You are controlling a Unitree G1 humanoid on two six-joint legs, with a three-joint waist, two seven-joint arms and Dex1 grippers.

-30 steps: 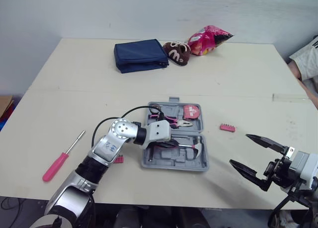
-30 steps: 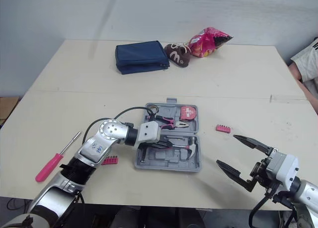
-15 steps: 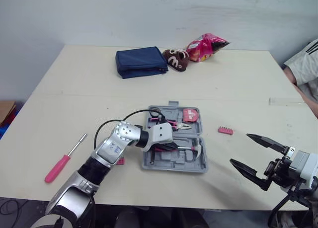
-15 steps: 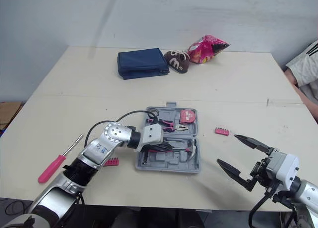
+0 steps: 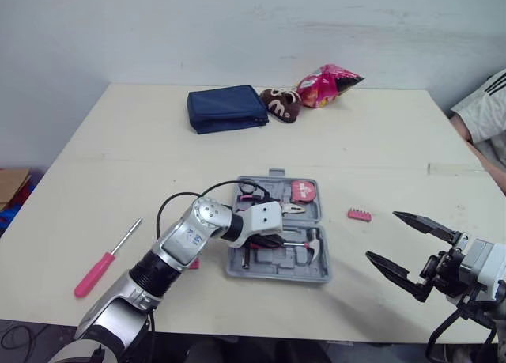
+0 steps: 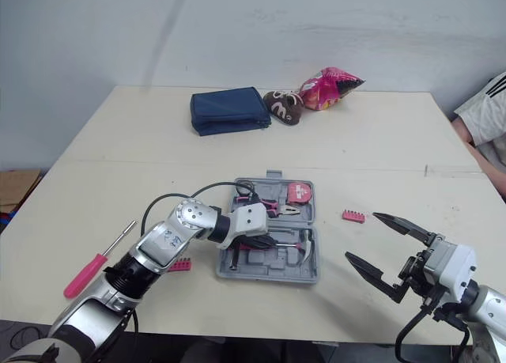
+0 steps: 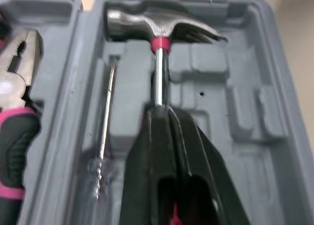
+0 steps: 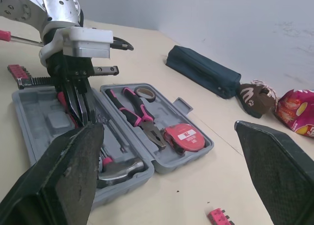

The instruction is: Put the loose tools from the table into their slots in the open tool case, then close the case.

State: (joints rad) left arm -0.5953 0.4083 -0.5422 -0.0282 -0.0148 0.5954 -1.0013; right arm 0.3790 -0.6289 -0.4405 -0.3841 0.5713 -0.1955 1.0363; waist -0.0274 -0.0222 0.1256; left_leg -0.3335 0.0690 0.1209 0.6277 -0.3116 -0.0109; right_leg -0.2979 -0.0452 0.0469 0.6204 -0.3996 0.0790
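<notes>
1. Currently, the left gripper (image 7: pixel 161 114) is shut and empty, over the shaft of the hammer (image 7: pixel 162 31). The hammer lies in the front half of the open tool case (image 5: pixel 320 273), head toward the case's right side.
2. The right gripper (image 5: pixel 382 236) has its fingers spread wide and holds nothing. It hangs over the table (image 5: pixel 118 157), right of the case.
3. The pink screwdriver (image 5: pixel 95 271) lies well left of the case. The pink bit holder (image 5: pixel 360 215) lies near its right side.

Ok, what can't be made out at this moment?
- Hammer handle: left wrist view, covered by the left gripper, jaws shut; whether it sits in its slot is unclear.
- Pink bit holder: left eye view, partly behind the left arm.
- Person: both eye views, cut off by the right edge.
- Tape measure label: too small to read.
</notes>
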